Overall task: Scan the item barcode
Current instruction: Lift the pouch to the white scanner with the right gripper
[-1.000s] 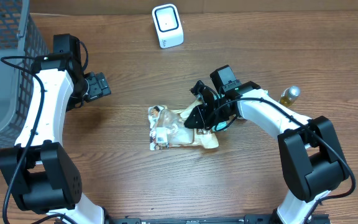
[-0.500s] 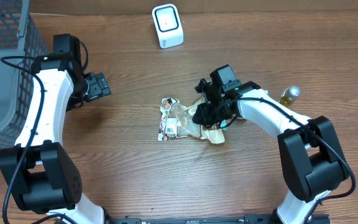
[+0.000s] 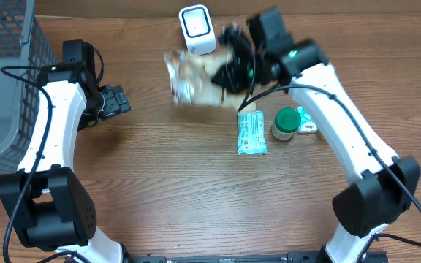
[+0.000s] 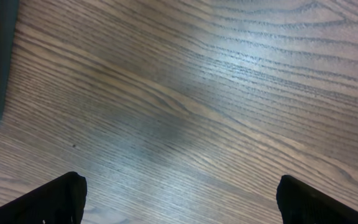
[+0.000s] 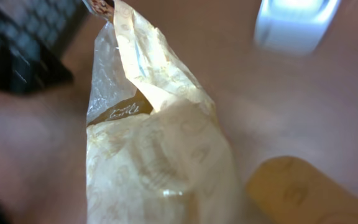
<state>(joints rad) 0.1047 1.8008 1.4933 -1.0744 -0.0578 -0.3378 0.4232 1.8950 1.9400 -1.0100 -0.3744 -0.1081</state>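
Brown wood-grain table (image 3: 159,190), soft light

Bag (image 3: 191,79) before scanner (image 3: 196,29); packet (image 3: 251,134) left of jar (image 3: 286,123)

The left arm (image 3: 50,131) stands at 9 o'clock, elbow bent; the left claw (image 3: 118,101) points toward 3 o'clock, its fingertips (image 4: 58,198) spread wide. The right arm (image 3: 342,124) stretches from 5 toward 12 o'clock; the right claw (image 3: 232,69), blurred, is pinched on a bag (image 3: 192,79).
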